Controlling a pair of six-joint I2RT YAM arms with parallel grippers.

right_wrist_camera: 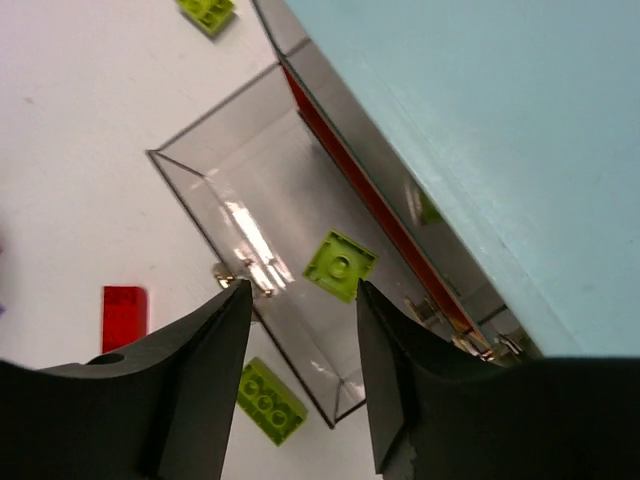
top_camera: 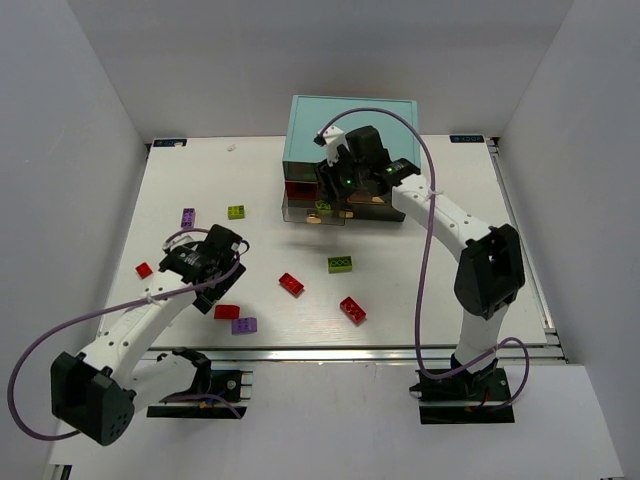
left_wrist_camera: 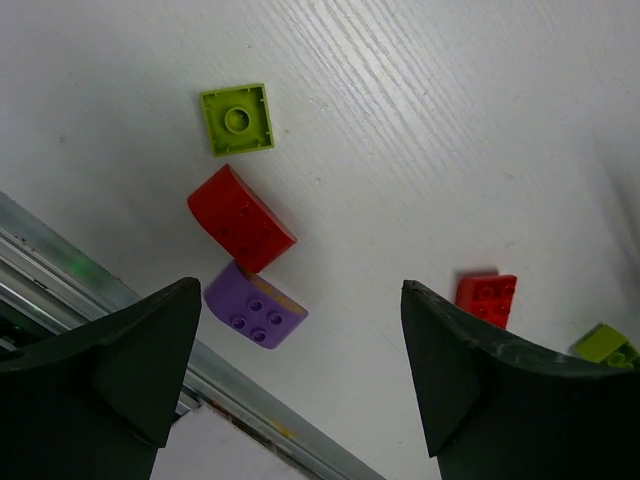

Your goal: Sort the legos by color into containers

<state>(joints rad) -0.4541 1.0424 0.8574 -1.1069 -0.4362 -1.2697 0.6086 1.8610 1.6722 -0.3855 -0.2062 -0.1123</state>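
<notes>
The containers are see-through drawers in a cabinet with a teal top (top_camera: 350, 125) (right_wrist_camera: 480, 120). One drawer (top_camera: 298, 211) (right_wrist_camera: 265, 185) is pulled out, and a yellow-green lego (right_wrist_camera: 340, 265) (top_camera: 322, 207) lies in it, studs down. My right gripper (top_camera: 335, 185) (right_wrist_camera: 305, 330) hangs open above that drawer, with nothing between its fingers. My left gripper (top_camera: 205, 258) (left_wrist_camera: 300, 370) is open above the table, holding nothing. Below it lie a purple lego (left_wrist_camera: 255, 305) (top_camera: 244, 325), a red one (left_wrist_camera: 242, 218) (top_camera: 227, 311) and a yellow-green square one (left_wrist_camera: 237, 119).
Loose on the table are red legos (top_camera: 291, 283) (top_camera: 352, 309) (top_camera: 144, 270), a green one (top_camera: 340, 264) (right_wrist_camera: 270, 400), two purple ones (top_camera: 187, 217) and a yellow-green one (top_camera: 236, 211). Red shows in a shut drawer (top_camera: 298, 188). The metal table rail (left_wrist_camera: 60, 270) runs close to my left gripper.
</notes>
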